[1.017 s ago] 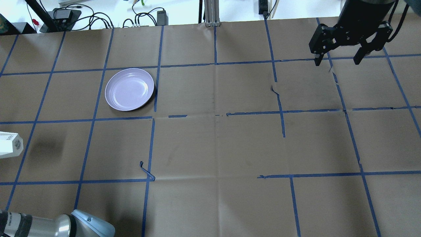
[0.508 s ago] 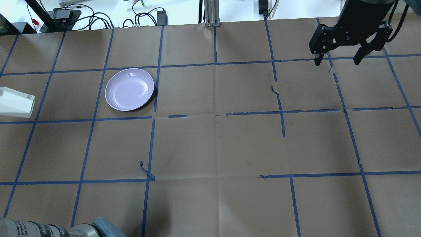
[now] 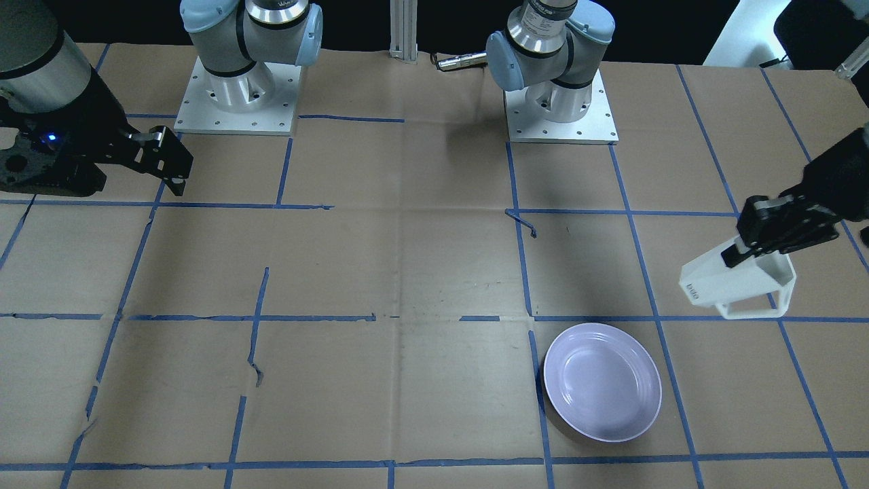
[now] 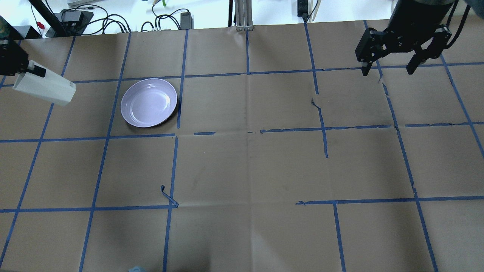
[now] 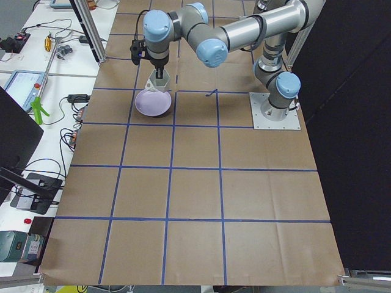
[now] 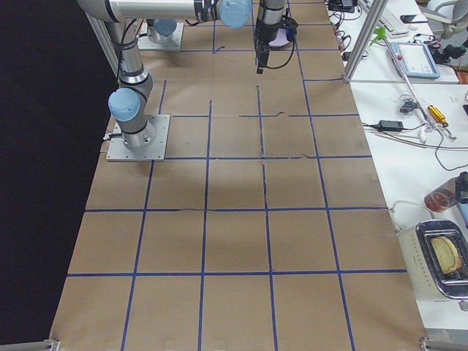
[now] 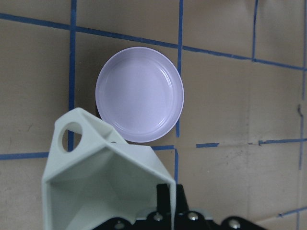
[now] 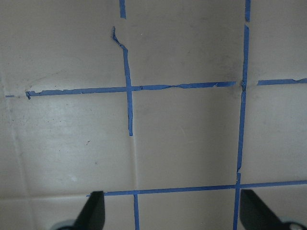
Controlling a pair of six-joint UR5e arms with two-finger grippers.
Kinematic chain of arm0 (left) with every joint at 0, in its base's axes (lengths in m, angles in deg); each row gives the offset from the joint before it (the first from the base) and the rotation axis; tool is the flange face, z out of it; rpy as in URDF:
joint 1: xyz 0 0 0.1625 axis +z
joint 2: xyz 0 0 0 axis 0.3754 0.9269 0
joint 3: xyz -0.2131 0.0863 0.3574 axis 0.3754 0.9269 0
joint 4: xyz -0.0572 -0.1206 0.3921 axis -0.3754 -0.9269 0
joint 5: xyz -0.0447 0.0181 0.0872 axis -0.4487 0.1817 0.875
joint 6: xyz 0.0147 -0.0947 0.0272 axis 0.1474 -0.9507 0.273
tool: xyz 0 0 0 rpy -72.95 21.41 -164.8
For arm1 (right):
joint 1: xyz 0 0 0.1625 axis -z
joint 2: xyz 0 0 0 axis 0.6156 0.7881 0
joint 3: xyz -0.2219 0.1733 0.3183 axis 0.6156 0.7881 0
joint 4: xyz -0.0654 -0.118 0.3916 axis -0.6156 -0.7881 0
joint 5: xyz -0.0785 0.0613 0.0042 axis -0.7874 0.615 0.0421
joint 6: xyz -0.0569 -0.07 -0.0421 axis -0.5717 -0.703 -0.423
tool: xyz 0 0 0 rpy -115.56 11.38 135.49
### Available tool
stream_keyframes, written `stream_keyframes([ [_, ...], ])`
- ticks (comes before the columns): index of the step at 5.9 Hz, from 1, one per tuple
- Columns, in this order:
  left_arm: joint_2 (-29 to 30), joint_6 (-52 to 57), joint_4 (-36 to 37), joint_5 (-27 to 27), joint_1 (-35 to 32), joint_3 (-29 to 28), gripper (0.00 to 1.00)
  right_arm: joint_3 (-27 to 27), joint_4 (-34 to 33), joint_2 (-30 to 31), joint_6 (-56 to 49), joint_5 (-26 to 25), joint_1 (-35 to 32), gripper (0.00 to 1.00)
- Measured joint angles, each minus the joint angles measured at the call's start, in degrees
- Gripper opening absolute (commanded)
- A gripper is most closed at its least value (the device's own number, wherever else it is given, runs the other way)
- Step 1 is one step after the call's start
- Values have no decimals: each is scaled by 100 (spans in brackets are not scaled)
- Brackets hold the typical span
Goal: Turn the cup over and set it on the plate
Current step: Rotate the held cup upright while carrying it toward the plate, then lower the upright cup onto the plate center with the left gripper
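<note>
- The left gripper [image 3: 770,234] is clamped on the wall of the cup [image 3: 736,285] at its wide mouth and holds it off the table.
- The cup lies tilted. Its narrow lettered base points toward the plate [image 3: 602,392] and its open handle hangs underneath.
- In the left wrist view the cup's mouth [image 7: 96,182] faces the camera, with the plate [image 7: 139,101] beyond it.
- From overhead, the cup [image 4: 45,87] hangs near the view's left edge. It is to the left of the plate [image 4: 149,102], with a stretch of brown paper [image 4: 94,105] between them, and they do not touch.
- The plate lies flat with its right rim just beside a blue tape line [image 4: 180,94]. The table's far edge [image 4: 211,28] is well beyond it.
- The right gripper [image 4: 387,70] hovers with its jaws spread wide and nothing between them. It is over the far right part of the table, well apart from the cup and the plate.
- Since half a second ago, the cup has travelled away from the robot along the overhead view's left side and drawn nearer the plate.
- Over the same time its narrow base has turned toward the plate and the left gripper [image 4: 22,66] has come into view behind it.
- The left arm's elbow has almost left the bottom edge of the overhead view.
- The plate and the right gripper are where they were.
</note>
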Motion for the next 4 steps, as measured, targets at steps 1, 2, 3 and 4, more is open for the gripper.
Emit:
stream_keyframes([
  [1,146,-586,632,684,-785,30,0,0,1,-1,0,0,0,100],
  [2,326,-855,1160,1205,-1271,120,0,0,3,-1,0,0,0,100],
  [3,513,-863,1602,1458,-1465,306,0,0,0,-1,0,0,-1,100],
  [4,671,-722,1970,1538,-1525,600,0,0,-1,-1,0,0,-1,100],
])
